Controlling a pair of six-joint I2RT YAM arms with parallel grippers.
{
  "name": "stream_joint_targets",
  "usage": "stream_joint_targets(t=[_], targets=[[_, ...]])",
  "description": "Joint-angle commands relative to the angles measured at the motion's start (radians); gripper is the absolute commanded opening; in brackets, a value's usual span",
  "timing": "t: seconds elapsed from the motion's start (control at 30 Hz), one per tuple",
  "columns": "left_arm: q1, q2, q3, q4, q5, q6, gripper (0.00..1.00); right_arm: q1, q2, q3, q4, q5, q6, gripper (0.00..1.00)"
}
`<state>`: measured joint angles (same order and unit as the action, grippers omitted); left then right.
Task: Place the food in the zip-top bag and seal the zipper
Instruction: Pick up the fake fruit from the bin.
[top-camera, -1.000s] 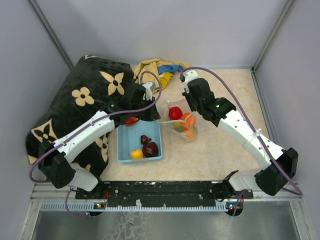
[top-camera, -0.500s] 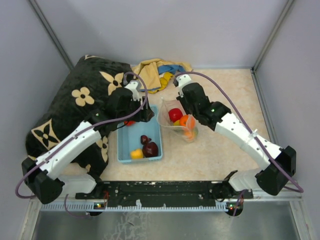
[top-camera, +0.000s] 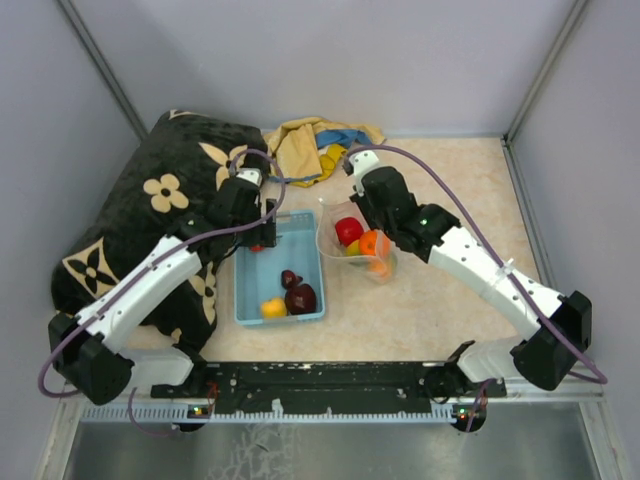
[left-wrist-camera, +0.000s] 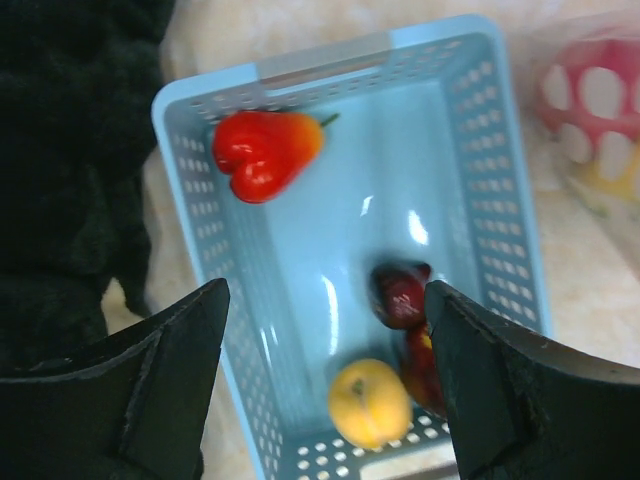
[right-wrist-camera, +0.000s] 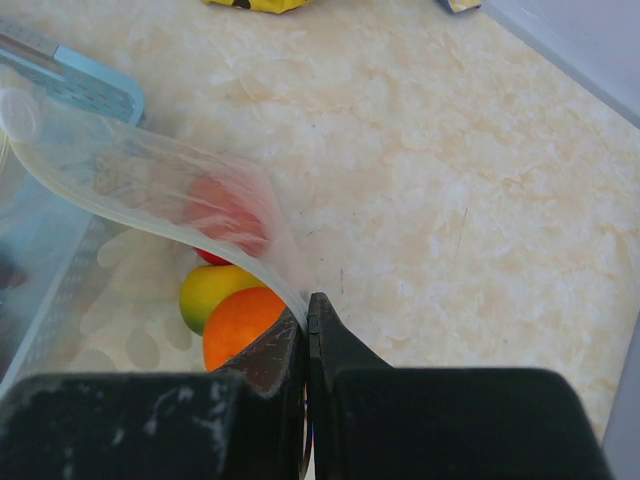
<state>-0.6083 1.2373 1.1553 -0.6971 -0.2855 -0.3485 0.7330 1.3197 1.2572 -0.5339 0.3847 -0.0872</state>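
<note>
Table (top-camera: 450, 300) fills the middle of my overhead screen, pale and marbled, with a big black flowered cushion (top-camera: 170, 190) heaped over its left side and a yellow cloth (top-camera: 303, 140) bunched at the back. Just beside the cushion sits a light-blue basket (top-camera: 322, 285), its long side running away from me. The clear bag (top-camera: 332, 228) is just beside the basket's right wall, towards the far end, with its mouth open and lifted.

My right hand (right-wrist-camera: 307, 335) has its fingers pressed tight together on the bag's edge. On that wrist view the whitish zipper strip (right-wrist-camera: 90, 160) runs off from the pinch towards the basket. My left hand (left-wrist-camera: 325, 385) hangs above the basket, fingers spread wide with nothing between them.

Inside the bag I see a red fruit (top-camera: 349, 229), an orange fruit (top-camera: 373, 242) and a yellow-green fruit (top-camera: 356, 251) packed together at the bottom. In the basket a red pepper-shaped fruit (left-wrist-camera: 262, 152) lies at the far end by the left wall. It is apart from two dark maroon fruits (left-wrist-camera: 400, 295) that touch each other near the right wall, and a yellow fruit (left-wrist-camera: 370, 402) lies just beside them at the near end
</note>
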Motion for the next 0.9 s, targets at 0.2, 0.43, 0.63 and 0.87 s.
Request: stream_joint_targets(t=[0.2, 0.43, 0.63, 0.87], targets=[[0.087, 0.323, 0.077, 0.036, -0.004, 0.212, 0.87, 0.009, -0.009, 0.005, 0.073, -0.047, -0.026, 0.01], [0.098, 0.469, 0.141, 0.069, -0.009, 0.354, 0.88, 0.009, -0.013, -0.009, 0.069, -0.057, -0.041, 0.01], [0.111, 0.549, 0.175, 0.115, 0.061, 0.422, 0.89, 0.009, -0.017, 0.001, 0.058, -0.045, -0.046, 0.01], [0.123, 0.620, 0.162, 0.132, 0.120, 0.398, 0.89, 0.009, -0.045, 0.026, 0.018, 0.011, -0.059, 0.02]])
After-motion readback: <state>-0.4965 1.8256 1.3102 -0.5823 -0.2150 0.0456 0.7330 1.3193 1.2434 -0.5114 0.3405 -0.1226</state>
